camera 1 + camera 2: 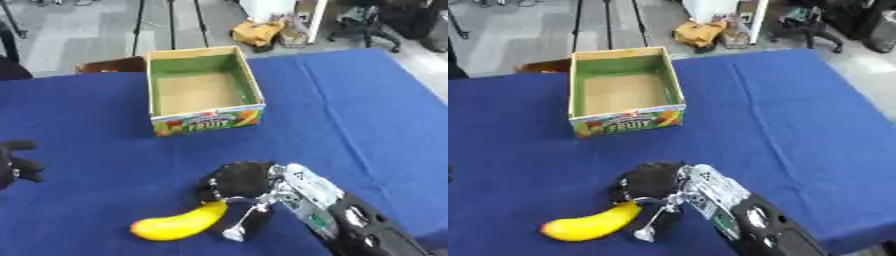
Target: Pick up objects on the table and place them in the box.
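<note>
Black right hand (238,181) on a silver wrist with green patch; black left hand (17,162).

- The box (204,89) stands toward the far side of the bench (350,100).
- The banana (179,223) lies at the near edge — well apart from the box, in front of it.
- The right hand (236,181) is over the banana's right end.
- The left hand (17,162) sits at the left edge.

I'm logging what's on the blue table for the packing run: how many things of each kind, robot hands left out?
Banana: 1, yellow, with the right hand curled over its near end
Box: 1, open, nothing inside
Total: 2
</note>
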Controlling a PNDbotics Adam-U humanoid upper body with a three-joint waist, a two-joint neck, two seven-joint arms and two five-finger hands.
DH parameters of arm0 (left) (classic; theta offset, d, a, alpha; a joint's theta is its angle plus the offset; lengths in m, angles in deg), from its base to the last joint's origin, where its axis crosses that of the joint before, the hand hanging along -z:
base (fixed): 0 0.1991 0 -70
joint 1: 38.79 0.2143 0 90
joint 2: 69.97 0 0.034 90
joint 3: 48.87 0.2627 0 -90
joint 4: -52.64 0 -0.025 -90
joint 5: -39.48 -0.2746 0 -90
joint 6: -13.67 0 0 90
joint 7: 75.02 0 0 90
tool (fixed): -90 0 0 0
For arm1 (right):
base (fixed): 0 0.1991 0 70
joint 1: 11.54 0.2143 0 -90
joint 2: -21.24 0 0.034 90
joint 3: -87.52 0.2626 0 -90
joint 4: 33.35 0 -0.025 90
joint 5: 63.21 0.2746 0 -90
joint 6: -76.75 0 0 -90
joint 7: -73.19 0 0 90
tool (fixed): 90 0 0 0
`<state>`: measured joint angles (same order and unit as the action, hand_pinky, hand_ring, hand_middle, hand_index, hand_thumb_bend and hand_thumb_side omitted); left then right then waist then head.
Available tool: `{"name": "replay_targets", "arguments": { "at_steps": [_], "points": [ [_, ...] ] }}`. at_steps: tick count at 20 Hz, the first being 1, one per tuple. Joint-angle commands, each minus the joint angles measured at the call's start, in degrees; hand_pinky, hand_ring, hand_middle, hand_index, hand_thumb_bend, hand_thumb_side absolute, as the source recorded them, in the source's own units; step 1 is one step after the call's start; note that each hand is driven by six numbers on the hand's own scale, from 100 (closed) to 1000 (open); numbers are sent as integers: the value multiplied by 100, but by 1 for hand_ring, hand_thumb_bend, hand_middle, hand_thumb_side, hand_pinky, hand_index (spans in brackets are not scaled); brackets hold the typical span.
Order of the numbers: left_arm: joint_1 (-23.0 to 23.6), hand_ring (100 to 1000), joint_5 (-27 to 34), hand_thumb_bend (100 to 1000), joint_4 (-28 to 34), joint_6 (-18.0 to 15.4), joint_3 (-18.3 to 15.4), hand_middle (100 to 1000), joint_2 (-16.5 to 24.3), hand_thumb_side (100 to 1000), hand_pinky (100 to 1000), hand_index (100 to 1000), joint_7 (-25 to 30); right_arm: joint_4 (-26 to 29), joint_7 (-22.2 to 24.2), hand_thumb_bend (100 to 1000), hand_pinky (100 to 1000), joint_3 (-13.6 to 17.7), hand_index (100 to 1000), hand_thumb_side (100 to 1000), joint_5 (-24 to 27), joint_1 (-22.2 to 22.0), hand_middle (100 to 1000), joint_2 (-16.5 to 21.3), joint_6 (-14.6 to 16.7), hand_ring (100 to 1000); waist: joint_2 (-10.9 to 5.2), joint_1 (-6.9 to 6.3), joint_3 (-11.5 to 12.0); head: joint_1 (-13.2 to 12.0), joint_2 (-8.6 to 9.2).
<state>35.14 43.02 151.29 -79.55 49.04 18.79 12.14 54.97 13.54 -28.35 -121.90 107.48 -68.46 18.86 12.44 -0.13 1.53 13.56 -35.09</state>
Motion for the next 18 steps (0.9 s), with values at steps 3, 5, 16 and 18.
{"name": "replay_targets", "arguments": {
  "at_steps": [3,5,16,18],
  "points": [
    [-83,551,17,558,119,4,-19,683,131,829,503,719,-3,-124,-140,100,684,-19,789,348,-163,15,775,67,7,844,-83,-5,12,15,69],
    [-82,552,17,558,117,5,-19,683,131,829,503,719,-4,-103,-203,100,682,-1,767,345,-110,20,772,77,-28,843,-89,-4,8,15,74],
    [-79,552,12,560,108,1,-23,684,141,828,503,719,-9,215,-378,100,684,88,734,301,177,96,771,252,-207,844,-129,34,-8,17,84],
    [-75,552,9,560,105,-1,-23,684,147,828,503,719,-8,317,-410,100,687,109,738,302,245,123,772,338,-238,843,-141,49,-16,13,80]
  ]
}}
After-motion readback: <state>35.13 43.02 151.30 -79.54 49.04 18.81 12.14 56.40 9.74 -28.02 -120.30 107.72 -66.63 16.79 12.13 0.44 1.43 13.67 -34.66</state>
